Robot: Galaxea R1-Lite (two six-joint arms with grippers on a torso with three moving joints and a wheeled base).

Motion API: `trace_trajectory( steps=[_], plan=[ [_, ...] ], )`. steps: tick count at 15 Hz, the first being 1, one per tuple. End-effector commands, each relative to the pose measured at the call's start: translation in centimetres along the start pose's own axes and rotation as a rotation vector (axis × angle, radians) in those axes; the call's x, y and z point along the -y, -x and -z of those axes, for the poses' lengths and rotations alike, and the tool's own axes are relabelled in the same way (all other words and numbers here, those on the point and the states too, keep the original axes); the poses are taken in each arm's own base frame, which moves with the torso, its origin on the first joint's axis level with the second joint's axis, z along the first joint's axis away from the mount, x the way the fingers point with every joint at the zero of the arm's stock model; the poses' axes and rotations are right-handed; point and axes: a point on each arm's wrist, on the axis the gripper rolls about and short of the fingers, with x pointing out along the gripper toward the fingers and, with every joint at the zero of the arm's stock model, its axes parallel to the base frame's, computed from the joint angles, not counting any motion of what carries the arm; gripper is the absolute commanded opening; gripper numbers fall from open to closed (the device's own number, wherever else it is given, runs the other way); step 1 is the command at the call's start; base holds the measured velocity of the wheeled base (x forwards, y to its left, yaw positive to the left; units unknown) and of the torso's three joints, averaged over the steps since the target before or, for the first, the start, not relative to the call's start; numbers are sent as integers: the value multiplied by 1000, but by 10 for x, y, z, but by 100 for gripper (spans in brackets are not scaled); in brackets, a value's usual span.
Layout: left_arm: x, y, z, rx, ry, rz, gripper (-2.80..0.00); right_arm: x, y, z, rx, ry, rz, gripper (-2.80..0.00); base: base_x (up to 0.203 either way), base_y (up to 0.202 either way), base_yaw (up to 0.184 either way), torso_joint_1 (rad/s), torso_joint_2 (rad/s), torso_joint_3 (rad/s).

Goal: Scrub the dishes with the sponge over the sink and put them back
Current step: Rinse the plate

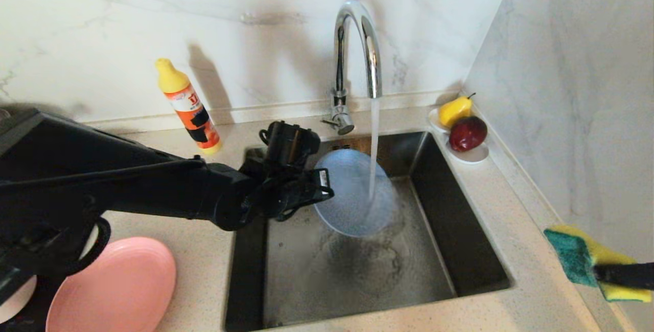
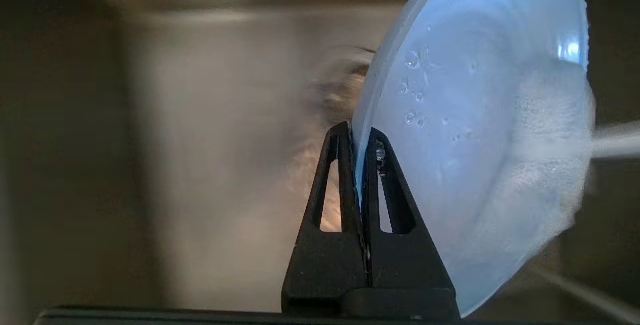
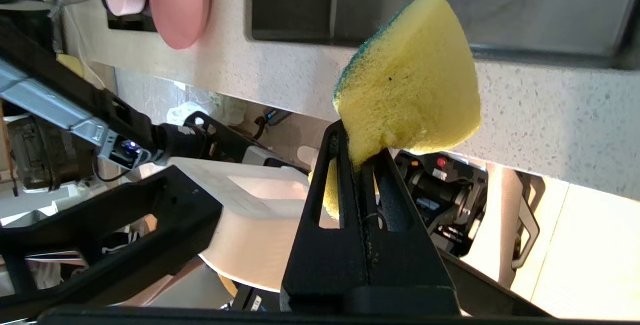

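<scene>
rinsing grey-blue plate (image 1: 352, 194) over sink (image 1: 460, 230)

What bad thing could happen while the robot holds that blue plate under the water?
The left gripper pinches only the thin rim of the grey-blue plate, which is wet, so it might slip and drop into the sink. Water from the tap hits the tilted plate and could splash onto the counter. The right gripper holds the sponge by one corner, so it might slip out.
</scene>
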Motion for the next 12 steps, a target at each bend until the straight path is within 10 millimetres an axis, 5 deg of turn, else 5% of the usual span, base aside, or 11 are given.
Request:
trace_trajectory(
  steps=[1,6,12],
  plan=[
    [-21,22,-15,46,-13,-57,-280,2,-2,3,-17,-10,5,-280,0,0,0,0,0,0],
    [-76,60,-47,162,-133,-292,-280,3,-5,2,-24,-15,8,-280,0,0,0,0,0,0],
    [-81,75,-53,195,-178,-323,-280,5,-5,4,-29,-25,15,-280,0,0,0,0,0,0]
  ],
)
